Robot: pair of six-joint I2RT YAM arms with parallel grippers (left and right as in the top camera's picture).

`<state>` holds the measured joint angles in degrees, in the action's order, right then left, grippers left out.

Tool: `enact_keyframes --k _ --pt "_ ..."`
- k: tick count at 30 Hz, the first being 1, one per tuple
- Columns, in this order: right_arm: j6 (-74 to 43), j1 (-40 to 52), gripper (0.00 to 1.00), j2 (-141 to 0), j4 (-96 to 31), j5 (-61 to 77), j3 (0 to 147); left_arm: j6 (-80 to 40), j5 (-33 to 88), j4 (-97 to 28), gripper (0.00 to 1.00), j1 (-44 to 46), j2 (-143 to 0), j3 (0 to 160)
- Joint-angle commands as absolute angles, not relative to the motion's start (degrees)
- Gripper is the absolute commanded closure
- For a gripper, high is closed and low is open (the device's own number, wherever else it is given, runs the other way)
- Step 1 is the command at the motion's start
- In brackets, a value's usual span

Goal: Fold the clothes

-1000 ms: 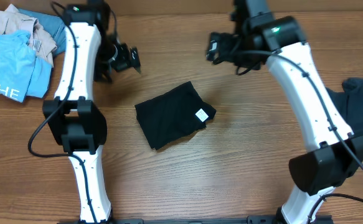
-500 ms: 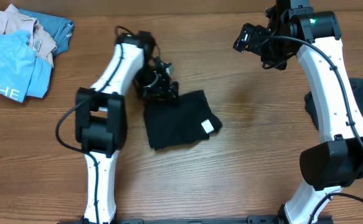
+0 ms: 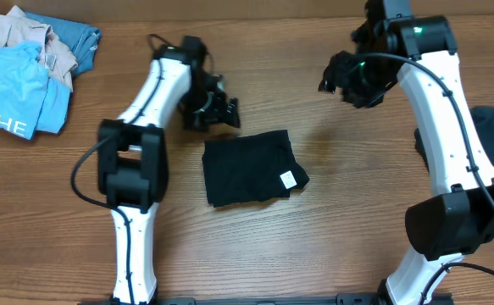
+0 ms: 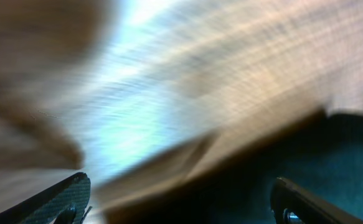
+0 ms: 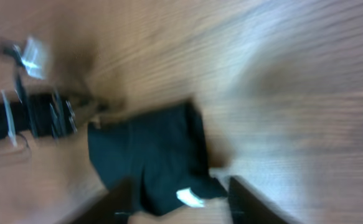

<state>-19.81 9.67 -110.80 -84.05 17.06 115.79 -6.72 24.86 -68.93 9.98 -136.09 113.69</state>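
A folded black T-shirt [image 3: 248,168] lies on the table's middle as a small rectangle, with a white tag [image 3: 287,179] at its right corner. My left gripper [image 3: 219,113] hovers just beyond the shirt's far left edge, apart from it. In the blurred left wrist view the gripper [image 4: 181,180] is open and empty, with black cloth [image 4: 337,155] at the lower right. My right gripper [image 3: 348,80] hangs high over the back right. In its own view the gripper [image 5: 180,180] has its fingers apart around nothing, with the black shirt [image 5: 150,149] far below.
A pile of clothes sits at the back left corner: light-blue with white letters [image 3: 9,93], beige [image 3: 13,34] and teal [image 3: 75,42]. A dark garment [image 3: 488,140] lies at the right edge behind my right arm. Bare wooden tabletop [image 3: 331,229] surrounds the shirt.
The left gripper swung in to the black shirt and has drawn back a little. The shirt slid right and turned square. The right arm shifted right, and its jaws have narrowed.
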Motion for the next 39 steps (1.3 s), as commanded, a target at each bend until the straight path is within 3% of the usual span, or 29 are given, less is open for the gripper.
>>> enact_keyframes --k 1,7,13,23,39 --pt "-17.85 15.75 0.83 -110.69 -87.74 20.91 115.83 -11.70 25.08 -68.12 0.05 3.62 -135.79 113.69" --pt "-28.82 30.76 0.91 -110.69 -92.12 20.64 112.07 -11.81 25.12 -68.31 0.02 -1.72 -135.79 113.69" --pt "-35.99 37.85 0.96 -110.69 -87.31 17.06 100.75 -11.81 25.08 -67.61 0.00 -1.87 -135.79 113.69" --pt "-43.77 37.15 0.95 -110.69 -68.55 16.80 77.52 -11.84 25.08 -67.29 0.00 -1.87 -135.79 113.69" --pt "-42.98 31.38 0.83 -110.93 -54.43 10.94 72.58 -11.77 25.12 -67.46 0.00 -1.85 -135.79 113.69"
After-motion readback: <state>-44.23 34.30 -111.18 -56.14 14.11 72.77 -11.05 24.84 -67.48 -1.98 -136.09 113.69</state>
